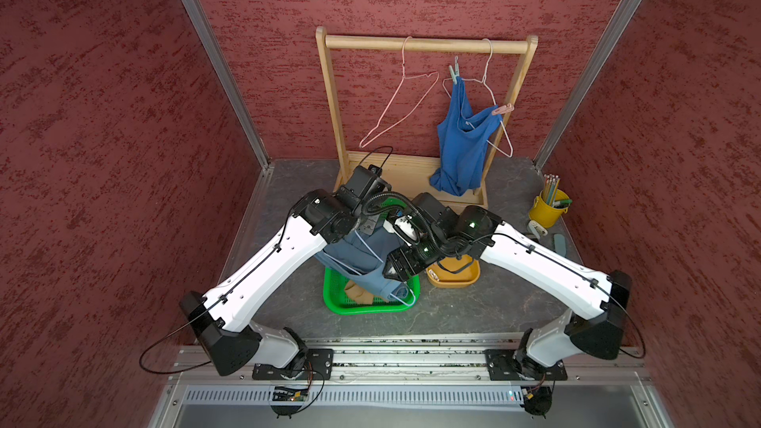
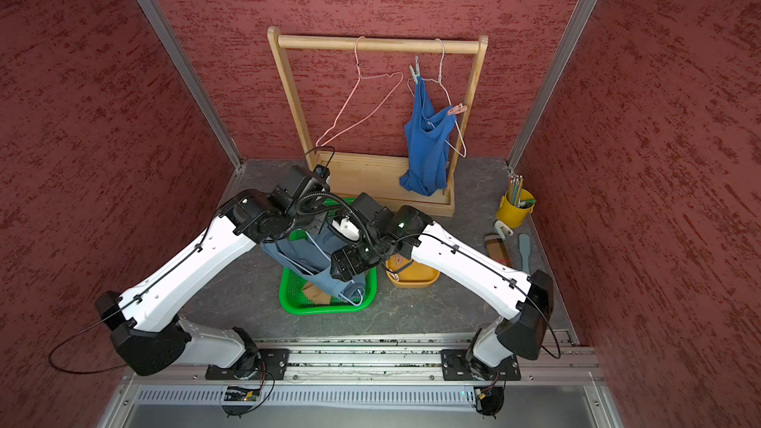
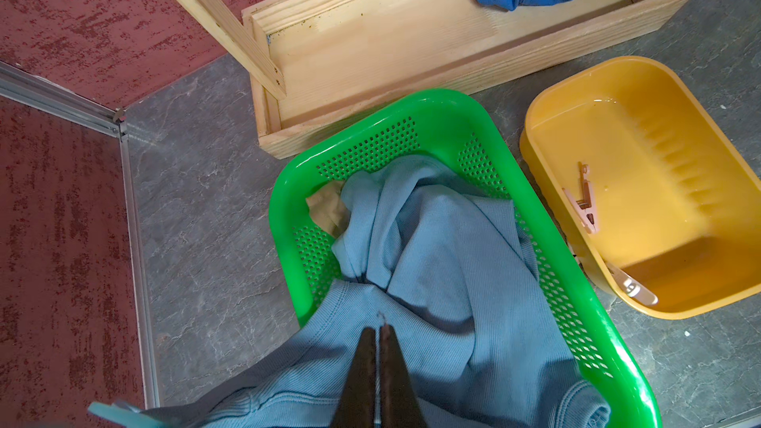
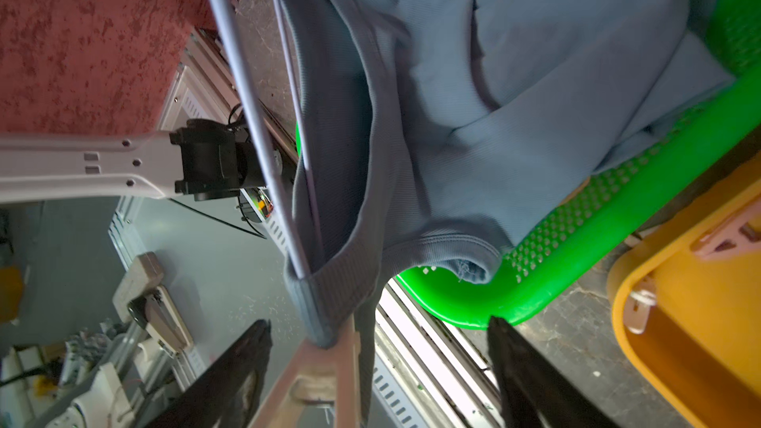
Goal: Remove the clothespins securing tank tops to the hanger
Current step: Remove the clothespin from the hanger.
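My left gripper [image 3: 379, 329] is shut on the thin wire hanger [image 4: 247, 96], which carries the grey-blue tank top [image 3: 444, 265] above the green basket [image 3: 412, 104]. My right gripper [image 4: 379, 323] is open. A pink clothespin [image 4: 325, 368] clipped to that top's strap sits between its fingers, touching neither. A pale teal clothespin [image 3: 111, 413] shows at the top's other end. A tan tank top [image 3: 325, 209] lies in the basket. The royal blue tank top [image 1: 465, 146] hangs on a white hanger [image 1: 500, 133], held by a teal clothespin [image 1: 454, 72] and a pink clothespin [image 1: 503, 109].
The yellow tub [image 3: 659, 76] beside the basket holds a pink peg [image 3: 584, 203] and a white peg [image 3: 630, 286]. The wooden rack [image 1: 424, 44] also carries a bare pink hanger [image 1: 395, 109]. A yellow cup of pencils [image 1: 547, 207] stands at the right wall.
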### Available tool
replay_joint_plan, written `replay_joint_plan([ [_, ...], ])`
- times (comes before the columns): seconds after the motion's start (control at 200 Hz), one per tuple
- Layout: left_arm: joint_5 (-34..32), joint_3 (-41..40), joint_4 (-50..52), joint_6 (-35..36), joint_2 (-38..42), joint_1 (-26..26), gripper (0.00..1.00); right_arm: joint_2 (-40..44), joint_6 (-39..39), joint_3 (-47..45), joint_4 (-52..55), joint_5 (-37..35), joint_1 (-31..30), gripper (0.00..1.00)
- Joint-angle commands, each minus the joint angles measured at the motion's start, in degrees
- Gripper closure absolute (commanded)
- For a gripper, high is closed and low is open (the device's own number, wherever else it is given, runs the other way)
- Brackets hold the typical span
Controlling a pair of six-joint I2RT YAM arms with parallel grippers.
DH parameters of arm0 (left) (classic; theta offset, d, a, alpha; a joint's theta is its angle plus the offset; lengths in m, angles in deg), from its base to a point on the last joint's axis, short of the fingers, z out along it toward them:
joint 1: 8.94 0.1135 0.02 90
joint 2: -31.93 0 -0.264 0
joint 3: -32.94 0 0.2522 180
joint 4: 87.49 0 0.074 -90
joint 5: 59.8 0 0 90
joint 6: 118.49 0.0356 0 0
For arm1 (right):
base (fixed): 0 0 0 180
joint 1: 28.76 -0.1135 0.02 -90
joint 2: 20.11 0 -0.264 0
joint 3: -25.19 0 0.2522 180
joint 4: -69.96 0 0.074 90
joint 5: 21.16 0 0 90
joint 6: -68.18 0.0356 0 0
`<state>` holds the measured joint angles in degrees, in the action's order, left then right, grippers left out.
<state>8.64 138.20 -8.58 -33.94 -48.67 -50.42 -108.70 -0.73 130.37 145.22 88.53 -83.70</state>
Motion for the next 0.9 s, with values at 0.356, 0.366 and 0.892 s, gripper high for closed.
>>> replay_joint_plan([
  [0.356,-2.3,-2.4,-1.1,1.5,1.8,-0.1,1.0,2.1,3.4,3.8,0.9,-0.8,-0.9,0.58],
  [0.366,-2.4,-2.5,-1.1,1.4,1.9,-0.1,1.0,2.1,3.5,4.0,1.0,-0.8,-0.9,0.58],
  [0.892,-2.6,-3.1,-2.5,0.7,2.3,0.2,1.0,1.9,4.5,3.3,1.9,-0.2,-3.3,0.76],
])
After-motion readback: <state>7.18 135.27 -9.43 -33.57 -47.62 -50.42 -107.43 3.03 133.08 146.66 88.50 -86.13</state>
